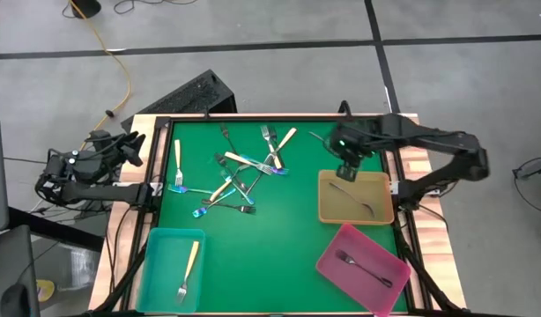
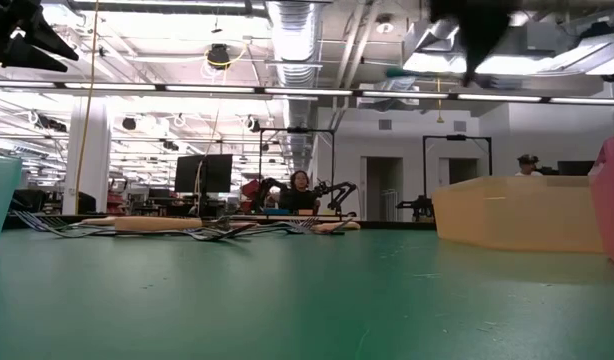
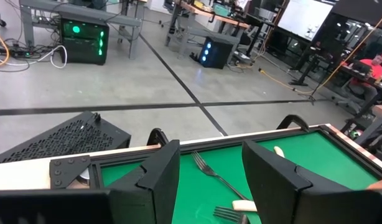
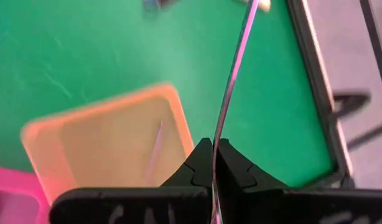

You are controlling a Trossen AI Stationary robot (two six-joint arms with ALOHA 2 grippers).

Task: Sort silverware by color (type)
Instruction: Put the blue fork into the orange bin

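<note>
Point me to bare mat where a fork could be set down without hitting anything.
Free: the green mat between the teal tray and pink tray, and the strip between the fork pile and tan tray. Crowded: the pile at the mat's far left-centre, and the tan tray's far edge, where the right gripper holds a fork.

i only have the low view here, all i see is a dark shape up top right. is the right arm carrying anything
Observer: Yes. The right gripper is shut on a slim iridescent fork; its wrist view shows the handle pinched between the fingers.
Operator: where is it over the table
Observer: In the high view it hangs at the far edge of the tan tray, which already holds one fork.
Operator: and the left arm
Observer: The left gripper waits open at the table's far left corner, holding nothing.
</note>
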